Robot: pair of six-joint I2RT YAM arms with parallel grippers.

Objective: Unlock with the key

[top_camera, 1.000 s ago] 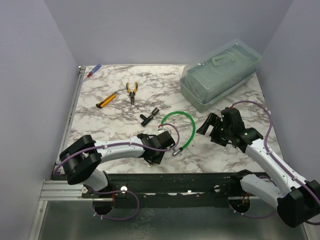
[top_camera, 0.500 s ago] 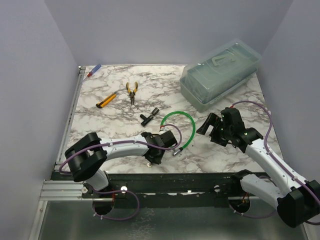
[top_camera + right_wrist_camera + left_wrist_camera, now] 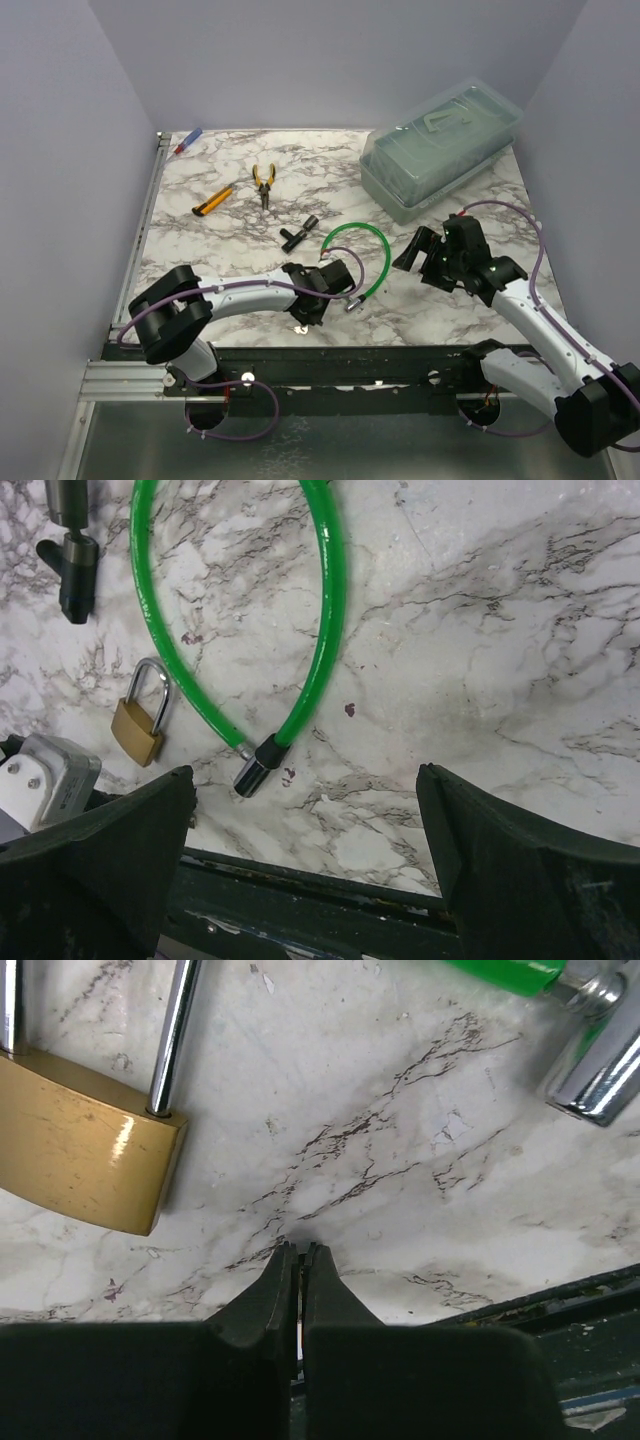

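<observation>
Though seen from above, hard to tell whether gripped: tiny silver key (image 3: 300, 330) at lower centre, just below left gripper (image 3: 308, 315), beside near edge of table (image 3: 200, 240). Pressed fully together there, its fingers (image 3: 265, 1305). Upper left in left-wrist view, brass padlock (image 3: 80, 1155). Gaping wide at right, right gripper (image 3: 413, 250).

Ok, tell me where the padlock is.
The brass padlock lies upper left in the left wrist view, beyond the shut left gripper, left of the green cable's silver end.

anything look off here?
Left tool is shut beside the brass padlock, not touching it. No key clearly shows in its grip, only a pale sliver between the fingers. Nothing looks spilled or damaged.
</observation>
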